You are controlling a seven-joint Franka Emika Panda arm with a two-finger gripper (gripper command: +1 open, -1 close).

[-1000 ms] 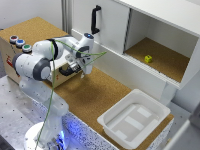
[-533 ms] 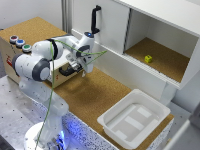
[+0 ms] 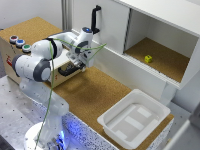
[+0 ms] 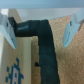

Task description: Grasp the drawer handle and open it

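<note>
A cork-covered tabletop (image 3: 95, 92) is being flanked by a white cabinet (image 3: 150, 35); a perforated metal base (image 3: 12, 107) is being lit bluish.

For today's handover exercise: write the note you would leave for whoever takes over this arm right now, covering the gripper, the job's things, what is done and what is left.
Gripper: open, fingers on either side of the drawer handle, not closed on it.
Drawer handle: black bar on the light-brown drawer front of the tan box with coloured buttons, at the exterior view's left.
Done: gripper brought up to the handle.
Left: close on the handle, then pull the drawer open. How far the drawer is out cannot be told.
</note>
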